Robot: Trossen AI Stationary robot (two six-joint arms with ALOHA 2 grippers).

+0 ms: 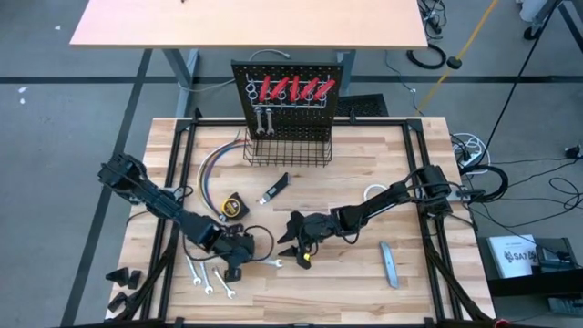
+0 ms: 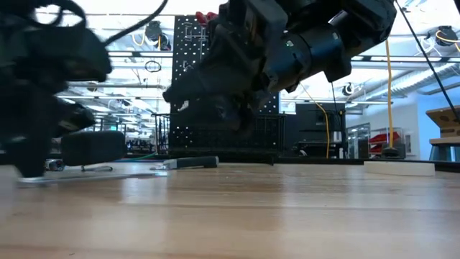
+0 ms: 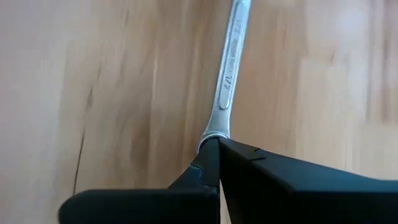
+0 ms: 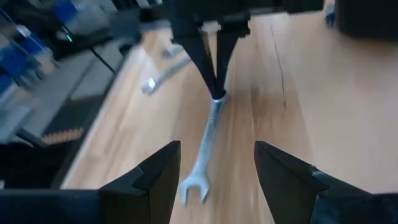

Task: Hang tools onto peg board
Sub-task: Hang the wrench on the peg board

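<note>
Between the two pincers, low over the surface, lies the work in hand: the left pincer is pressed together on one end of a silver wrench, and the right pincer, spread wide, faces the wrench's free open end from just beyond it. My guess is a handover or a regrip, so this wrench is not yet hung.

Just beside the left pincer, toward the surface's front edge, more wrenches lie flat, untouched. Well to the far side of the right pincer a grey bar rests on the wood.

Farther out from both pincers, toward the board, sit the tape measure, the knife and a white roll, all still on the surface.

Farthest off, the peg board already carries a row of red-handled tools and what look like two wrenches below them. By my count roughly a third of the set is hung.
</note>
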